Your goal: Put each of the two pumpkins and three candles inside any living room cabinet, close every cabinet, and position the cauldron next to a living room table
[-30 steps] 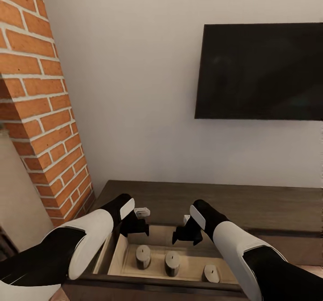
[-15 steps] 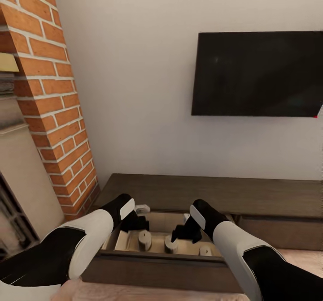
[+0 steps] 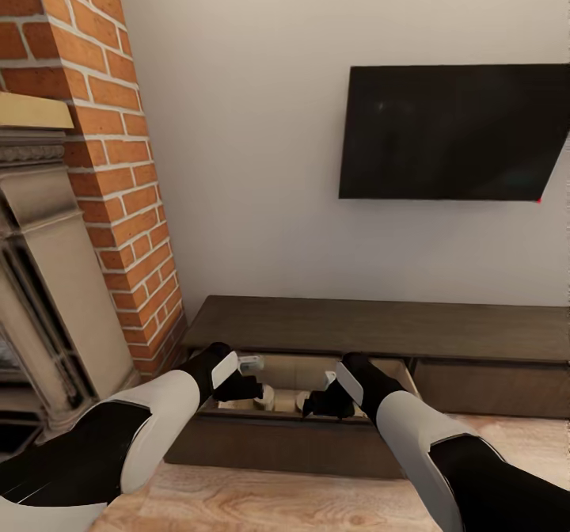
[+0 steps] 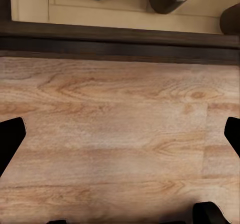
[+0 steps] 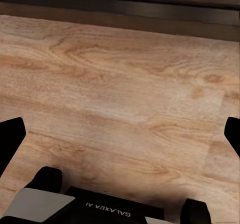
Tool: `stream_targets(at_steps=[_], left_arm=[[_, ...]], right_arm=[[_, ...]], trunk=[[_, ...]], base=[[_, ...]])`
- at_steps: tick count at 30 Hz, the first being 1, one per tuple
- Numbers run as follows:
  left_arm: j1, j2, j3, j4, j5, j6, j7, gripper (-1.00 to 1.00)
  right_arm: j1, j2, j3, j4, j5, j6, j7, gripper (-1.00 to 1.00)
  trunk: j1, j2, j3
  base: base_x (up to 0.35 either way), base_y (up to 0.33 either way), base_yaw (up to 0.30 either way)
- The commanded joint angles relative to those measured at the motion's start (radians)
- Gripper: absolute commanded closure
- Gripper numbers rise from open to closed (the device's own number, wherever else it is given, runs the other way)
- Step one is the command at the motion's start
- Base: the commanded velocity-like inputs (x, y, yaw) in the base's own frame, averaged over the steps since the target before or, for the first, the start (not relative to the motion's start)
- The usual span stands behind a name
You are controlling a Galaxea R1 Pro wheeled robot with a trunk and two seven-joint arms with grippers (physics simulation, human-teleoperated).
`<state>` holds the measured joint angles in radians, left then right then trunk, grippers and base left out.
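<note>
From the head view, the long dark-brown cabinet (image 3: 380,334) stands against the pale wall below a flat black television (image 3: 455,132), with a red brick chimney (image 3: 119,160) beside its end. One drawer (image 3: 277,437) is pulled out, showing a beige inside; tops of tan candles (image 3: 265,396) peek over its front between the two arms. The left claw (image 3: 241,385) and right claw (image 3: 321,401) hang just above the drawer, and I cannot tell their state here.

In the left wrist view, wood-grain floor (image 4: 120,134) meets the dark drawer front; three stubby round candles stand inside. The dark fingertips (image 4: 10,139) sit wide apart, released.

In the right wrist view, the fingertips (image 5: 11,134) are likewise spread over the floor, empty.
</note>
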<state>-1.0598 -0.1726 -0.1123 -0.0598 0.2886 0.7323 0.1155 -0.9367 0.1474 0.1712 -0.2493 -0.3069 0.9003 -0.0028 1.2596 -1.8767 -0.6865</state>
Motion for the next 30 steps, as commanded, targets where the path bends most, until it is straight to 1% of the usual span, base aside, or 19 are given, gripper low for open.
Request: stream_targets(at_steps=[1,5,9,14,17,20,21,22,25,30], left_arm=[[0.0,0.0,-0.008,-0.002,0.011,0.004,0.006,-1.0],[0.0,0.002,-0.01,-0.003,0.01,-0.001,0.007,-1.0],[0.001,0.002,-0.011,-0.002,0.009,-0.06,0.009,-1.0],[0.004,0.002,-0.011,-0.002,0.009,-0.086,0.013,-1.0],[0.004,0.003,-0.011,-0.002,0.01,-0.087,0.012,-1.0],[0.006,0.004,-0.01,-0.002,0.01,-0.091,0.012,-1.0],[0.014,0.004,-0.01,-0.002,0.01,-0.112,0.012,-1.0],[0.017,0.004,-0.01,-0.002,0.01,-0.122,0.012,-1.0],[0.037,0.005,-0.009,-0.002,0.011,-0.186,0.011,-1.0],[0.04,0.006,-0.009,-0.002,0.011,-0.19,0.005,-1.0]], right_arm=[[-0.001,-0.001,0.008,0.0,-0.006,0.002,0.0,-1.0],[0.0,-0.003,0.009,0.003,-0.006,-0.004,0.0,-1.0],[0.014,-0.011,0.01,0.006,-0.006,-0.014,-0.001,-1.0],[0.049,-0.022,0.01,0.007,-0.004,-0.043,0.0,-1.0],[0.052,-0.025,0.01,0.007,-0.004,-0.052,0.0,-1.0],[0.059,-0.037,0.01,0.007,-0.002,-0.068,0.0,-1.0],[0.066,-0.045,0.01,0.007,-0.002,-0.076,0.0,-1.0],[0.068,-0.047,0.01,0.007,-0.002,-0.078,0.0,-1.0],[0.078,-0.057,0.01,0.007,-0.002,-0.09,0.0,-1.0],[0.09,-0.059,0.01,0.007,-0.002,-0.093,0.0,-1.0]], trunk=[[-0.001,-0.001,-0.001],[-0.001,-0.001,-0.001],[-0.001,-0.001,-0.001],[-0.001,-0.001,-0.001],[-0.001,-0.001,-0.001],[-0.001,-0.001,-0.001],[-0.001,-0.001,-0.001],[-0.001,-0.001,-0.001],[-0.001,-0.001,-0.001],[-0.001,-0.001,-0.001]], base=[[-0.298,0.112,0.0],[-0.297,0.113,0.0],[-0.297,0.113,0.0],[-0.273,0.094,0.0],[-0.115,0.031,0.0],[-0.04,0.011,0.0],[-0.012,0.003,0.0],[-0.01,0.003,0.0],[-0.015,0.001,0.0],[-0.16,0.0,0.0]])
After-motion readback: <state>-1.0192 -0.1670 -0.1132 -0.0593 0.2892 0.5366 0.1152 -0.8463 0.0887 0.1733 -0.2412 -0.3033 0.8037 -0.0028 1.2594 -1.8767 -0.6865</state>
